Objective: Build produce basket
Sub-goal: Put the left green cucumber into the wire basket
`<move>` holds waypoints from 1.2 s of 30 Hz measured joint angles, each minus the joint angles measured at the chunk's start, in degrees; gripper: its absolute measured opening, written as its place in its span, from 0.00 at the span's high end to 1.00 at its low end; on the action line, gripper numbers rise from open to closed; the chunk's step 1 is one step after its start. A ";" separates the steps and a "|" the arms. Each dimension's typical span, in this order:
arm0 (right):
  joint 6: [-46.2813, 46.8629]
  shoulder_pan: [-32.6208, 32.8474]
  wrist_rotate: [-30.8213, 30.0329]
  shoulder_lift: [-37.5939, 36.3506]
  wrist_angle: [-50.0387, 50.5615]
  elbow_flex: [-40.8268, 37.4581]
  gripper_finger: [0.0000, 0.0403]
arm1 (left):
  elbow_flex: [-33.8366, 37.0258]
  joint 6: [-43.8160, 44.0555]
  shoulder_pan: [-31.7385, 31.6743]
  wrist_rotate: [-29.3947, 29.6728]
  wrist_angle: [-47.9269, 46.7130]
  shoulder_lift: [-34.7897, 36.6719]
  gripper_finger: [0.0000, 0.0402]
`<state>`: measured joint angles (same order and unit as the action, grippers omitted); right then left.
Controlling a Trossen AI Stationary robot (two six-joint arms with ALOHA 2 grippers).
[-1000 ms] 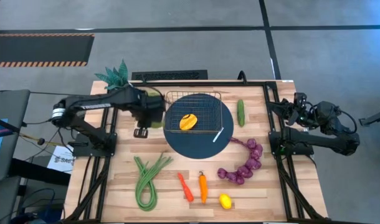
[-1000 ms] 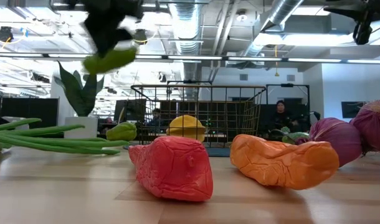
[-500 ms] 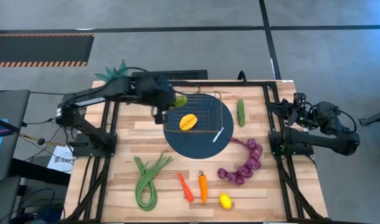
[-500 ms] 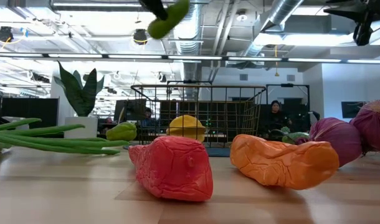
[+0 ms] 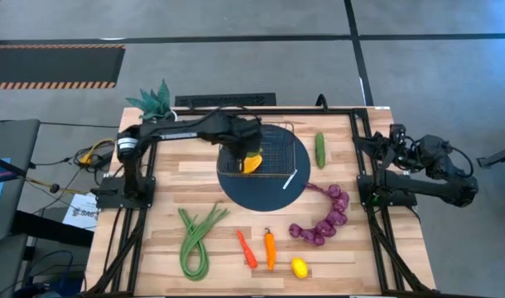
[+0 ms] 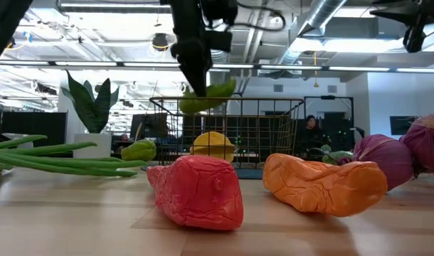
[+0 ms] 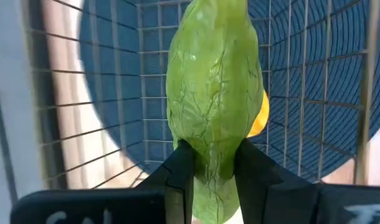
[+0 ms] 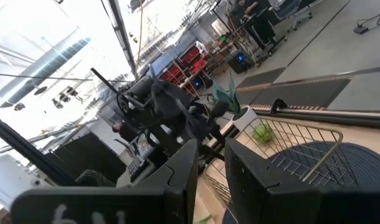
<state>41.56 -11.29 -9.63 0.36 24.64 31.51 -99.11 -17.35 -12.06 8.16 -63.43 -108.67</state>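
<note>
My left gripper [image 5: 246, 151] hangs over the wire basket [image 5: 277, 139] and is shut on a green fruit [image 7: 212, 106]. In the low view this fruit [image 6: 206, 97] is level with the basket's top rim [image 6: 274, 101]. The basket stands on a dark blue round mat [image 5: 265, 192] and holds a yellow-orange fruit [image 5: 252, 162]. Another green fruit [image 6: 139, 149] lies on the table left of the basket. Green beans [image 5: 194, 236], red pepper [image 5: 246, 248], orange pepper [image 5: 270, 248], lemon [image 5: 299, 267], red onions and cucumber [image 5: 319, 150] lie on the table. My right gripper [image 5: 393, 141] waits at the right edge, part open. My left gripper pinches the green fruit's narrow end [image 7: 210, 177] between its two fingers [image 7: 180, 171]. The fingers [image 6: 194, 67] come from above, pointing down. The fruit is lifted clear and sticks out below them, tilted, over the basket's left part.
A spiky green plant [image 5: 151, 99] stands at the far left corner. A white stick [image 5: 290, 179] lies on the mat by the basket's near right corner. Bare wood shows between the beans and the mat and along the near edge.
My left gripper has carried the green fruit from beside the plant toward the table's right. It first rose, then came down over the basket to rim height. It has stayed shut on the fruit. The other produce has kept its place.
</note>
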 joint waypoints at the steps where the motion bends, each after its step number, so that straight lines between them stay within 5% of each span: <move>1: 0.00 0.00 0.27 -0.02 0.43 0.00 0.75 | 0.00 0.04 0.05 0.06 -0.04 -0.55 0.86; 18: -0.02 0.00 1.07 -0.02 1.68 0.00 0.75 | -0.01 4.09 -2.12 1.51 0.39 -5.61 0.86; 36: -0.20 0.00 1.12 0.00 3.90 0.00 0.75 | -0.87 20.92 -3.38 5.78 5.45 -7.73 0.86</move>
<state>41.36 -11.29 -8.51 0.36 28.54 31.51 -99.98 3.57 -15.44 13.94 -57.99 -116.40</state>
